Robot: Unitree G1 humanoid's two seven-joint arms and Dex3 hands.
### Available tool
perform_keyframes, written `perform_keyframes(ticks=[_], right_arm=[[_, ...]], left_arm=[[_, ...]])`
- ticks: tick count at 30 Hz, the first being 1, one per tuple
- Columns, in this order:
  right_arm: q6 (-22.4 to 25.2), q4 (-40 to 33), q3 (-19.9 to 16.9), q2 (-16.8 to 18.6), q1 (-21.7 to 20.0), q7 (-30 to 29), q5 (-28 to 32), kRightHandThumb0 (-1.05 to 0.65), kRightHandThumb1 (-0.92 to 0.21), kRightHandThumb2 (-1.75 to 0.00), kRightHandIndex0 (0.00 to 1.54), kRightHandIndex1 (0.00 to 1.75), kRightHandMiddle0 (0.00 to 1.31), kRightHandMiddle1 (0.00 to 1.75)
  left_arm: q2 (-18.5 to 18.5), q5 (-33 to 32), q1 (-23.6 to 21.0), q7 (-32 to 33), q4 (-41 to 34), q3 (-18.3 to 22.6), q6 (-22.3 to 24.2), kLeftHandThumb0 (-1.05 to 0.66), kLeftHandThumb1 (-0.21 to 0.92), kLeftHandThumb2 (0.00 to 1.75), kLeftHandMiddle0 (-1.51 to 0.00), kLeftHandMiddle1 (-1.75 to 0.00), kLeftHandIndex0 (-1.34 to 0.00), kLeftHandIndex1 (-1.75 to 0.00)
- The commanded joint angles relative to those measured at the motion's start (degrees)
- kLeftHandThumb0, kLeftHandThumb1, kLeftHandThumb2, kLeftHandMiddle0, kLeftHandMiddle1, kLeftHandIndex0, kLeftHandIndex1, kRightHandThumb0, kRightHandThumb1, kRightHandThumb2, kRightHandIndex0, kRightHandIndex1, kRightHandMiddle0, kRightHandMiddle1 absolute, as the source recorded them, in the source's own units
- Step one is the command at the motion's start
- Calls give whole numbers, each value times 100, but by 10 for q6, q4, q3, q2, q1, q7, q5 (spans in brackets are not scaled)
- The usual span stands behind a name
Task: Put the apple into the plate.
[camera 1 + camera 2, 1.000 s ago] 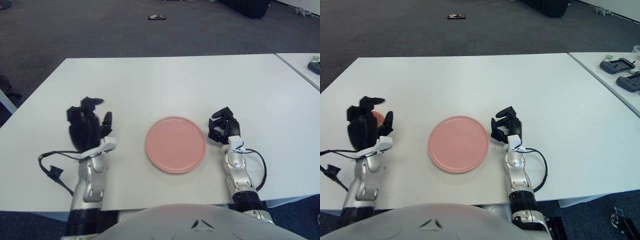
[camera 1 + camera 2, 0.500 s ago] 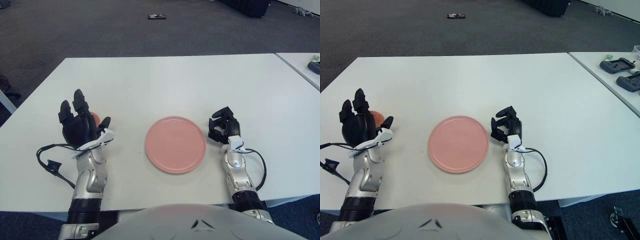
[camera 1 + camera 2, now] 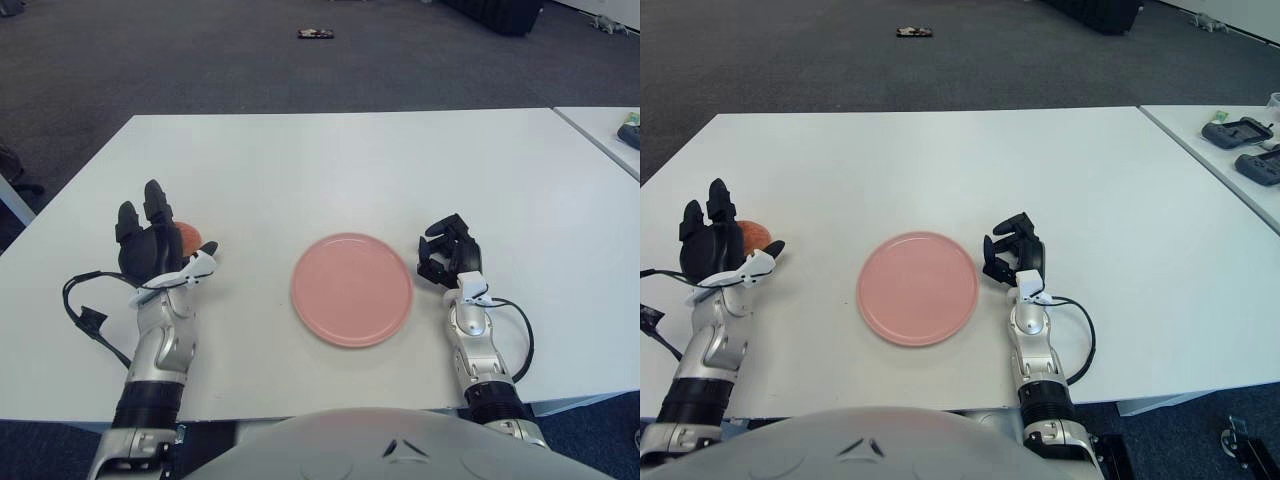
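A small red-orange apple (image 3: 187, 236) lies on the white table at the left, mostly hidden behind my left hand (image 3: 152, 243). That hand stands just in front of the apple with its fingers spread upward, holding nothing. A pink round plate (image 3: 352, 289) lies in the middle of the table, to the right of the apple. My right hand (image 3: 448, 257) rests on the table just right of the plate with its fingers curled and empty.
The white table (image 3: 330, 160) reaches far back. A second table (image 3: 1240, 150) at the right holds dark devices (image 3: 1232, 131). A small dark object (image 3: 314, 35) lies on the grey carpet beyond.
My left hand opened from a curl over the apple, spread its fingers upward and drew back to the left. The apple now shows behind it. The right hand has not moved.
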Motion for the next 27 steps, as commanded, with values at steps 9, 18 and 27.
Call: perform_keyframes(ticks=[9,18,27], right_arm=[[3,2,-1,3,-1,-3,5,-42,-51,-108,62,146,45,175],[-7,-4,1,6,4,-8,2,-41,-54,-104,64,140,43,175],[8,-18,0,12,11,-16,0,-41,-57,-101,64,141,41,175]], left_arm=[[37,-43,-72,30,153,-21,-65,-105,37,75,0,0,0,0],[62,-74,-156,72,357,-44,-143,-105,39,73,0,0,0,0],[71,-91,-209,96,477,-74,-190,-105,39,72,0,0,0,0]])
